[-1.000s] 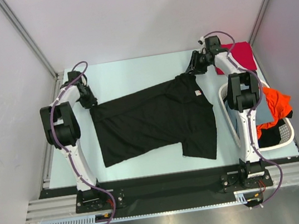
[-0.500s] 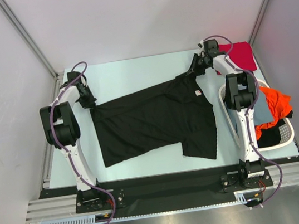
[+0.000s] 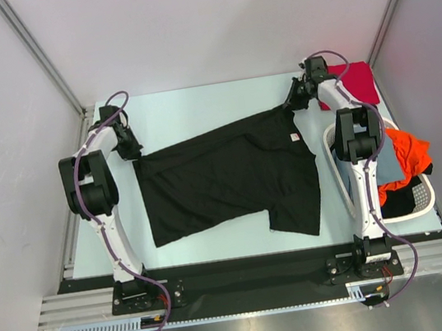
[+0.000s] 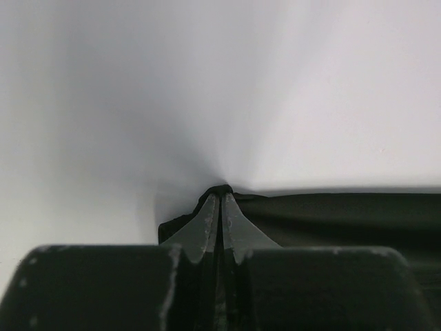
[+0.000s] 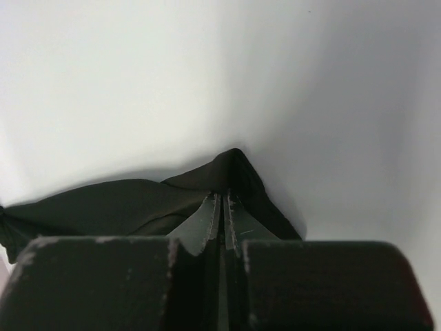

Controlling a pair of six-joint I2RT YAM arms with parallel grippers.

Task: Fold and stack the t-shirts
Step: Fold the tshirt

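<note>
Overhead cam: the black tee [image 3: 232,184] is lying spread out across the table [image 3: 196,107], white neck label [image 3: 291,138] facing up. The left gripper [image 3: 129,150] is pinching its far-left corner and the right gripper [image 3: 292,98] is pinching the far-right one. The wrist cams are giving the close-up the top view can't: jaws pressed tight together, with black cloth bunching at the tips. Only the overhead is catching the red tee [image 3: 356,83] lying flat at the far-right corner and the orange tee [image 3: 408,150] spilling over the white basket [image 3: 427,199].
</note>
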